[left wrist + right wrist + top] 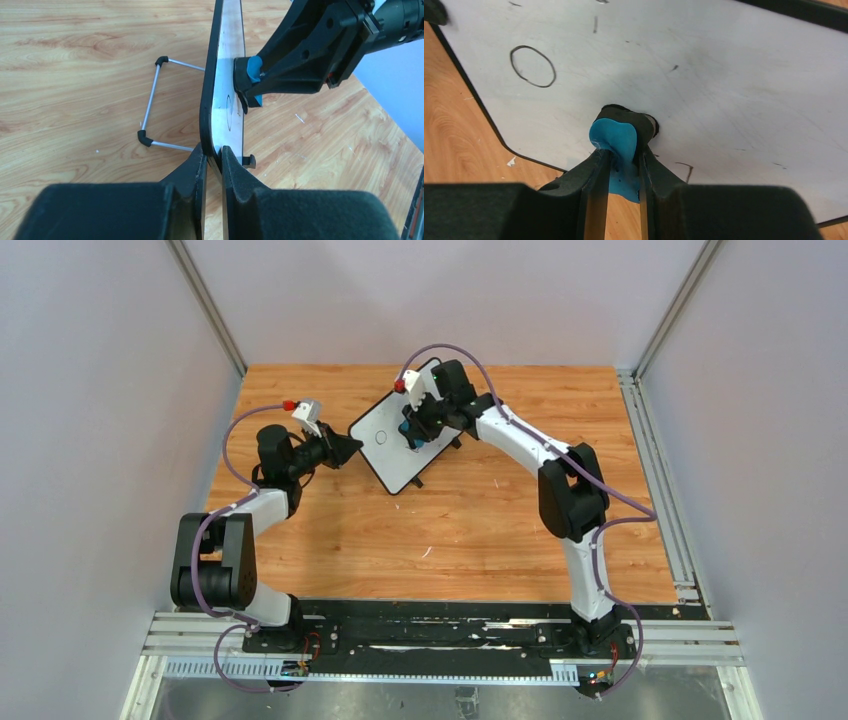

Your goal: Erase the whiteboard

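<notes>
Whiteboard (392,458), a glossy white rectangle with rounded corners and thin black frame, stands tilted on the grained wooden tabletop (480,530), propped by a silver wire stand (150,102). Left jaws are clamped on its framed edge near a corner. Right jaws grip a small blue eraser (616,137), its black felt pressed to the scuffed surface near a drawn oval (532,66).

Wooden table (450,540) with a warm orange grain, enclosed on its left, far and right sides by plain pale grey wall panels (90,390) that meet at slanting aluminium corner posts (205,305). A side rail (655,490) of aluminium runs along the table's right edge, and a black mounting plate (440,625) lies across its near edge, with a slotted metal strip (400,672) nearer still. Lighting is even and diffuse, casting soft shadows; a few white flecks (427,552) lie on the wood.
</notes>
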{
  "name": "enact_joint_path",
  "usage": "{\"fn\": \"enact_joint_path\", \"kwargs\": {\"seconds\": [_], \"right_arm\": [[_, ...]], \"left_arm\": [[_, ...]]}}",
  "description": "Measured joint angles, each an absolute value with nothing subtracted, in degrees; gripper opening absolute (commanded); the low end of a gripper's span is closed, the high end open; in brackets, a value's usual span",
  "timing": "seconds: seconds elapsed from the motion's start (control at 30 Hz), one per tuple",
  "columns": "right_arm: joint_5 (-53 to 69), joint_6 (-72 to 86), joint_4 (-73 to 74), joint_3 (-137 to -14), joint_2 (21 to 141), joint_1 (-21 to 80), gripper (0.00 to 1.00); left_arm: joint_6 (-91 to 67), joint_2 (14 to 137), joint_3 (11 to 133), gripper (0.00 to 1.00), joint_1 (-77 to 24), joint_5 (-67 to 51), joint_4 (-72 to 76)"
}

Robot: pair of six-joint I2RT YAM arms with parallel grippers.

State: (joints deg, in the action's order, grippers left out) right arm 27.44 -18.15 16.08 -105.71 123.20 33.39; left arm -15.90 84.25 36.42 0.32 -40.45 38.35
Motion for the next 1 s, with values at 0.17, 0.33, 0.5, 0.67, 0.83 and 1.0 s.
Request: {"fn": "enact_joint_path", "kwargs": {"seconds": [0.17,0.33,0.5,0.67,0.83,1.0], "right_arm": [[27.40,-18.22,16.03,-104.53,122.45,34.46,0.01],[27.42,-18.31,16.05,-104.66,122.54,33.69,0.01],[27.46,-19.03,17.47,-108.99,124.90,31.16,0.01],[27.57,-19.31,18.83,-112.31,126.34,29.78,0.01],[27.88,-19.29,18.90,-112.25,126.34,29.74,0.01],[27.83,-19.22,17.21,-109.91,125.03,30.65,0.01]], "left_arm": [[-15.88,84.25,36.42,0.00,0.32,-40.60,38.37],[-15.84,84.23,36.42,0.00,0.30,-40.60,38.37],[-15.73,84.18,36.42,0.00,0.30,-40.56,38.26],[-15.55,83.92,36.42,0.00,0.30,-40.53,37.78],[-15.46,83.81,36.42,0.00,0.30,-40.53,37.56],[-15.46,83.83,36.42,0.00,0.30,-40.58,37.52]]}}
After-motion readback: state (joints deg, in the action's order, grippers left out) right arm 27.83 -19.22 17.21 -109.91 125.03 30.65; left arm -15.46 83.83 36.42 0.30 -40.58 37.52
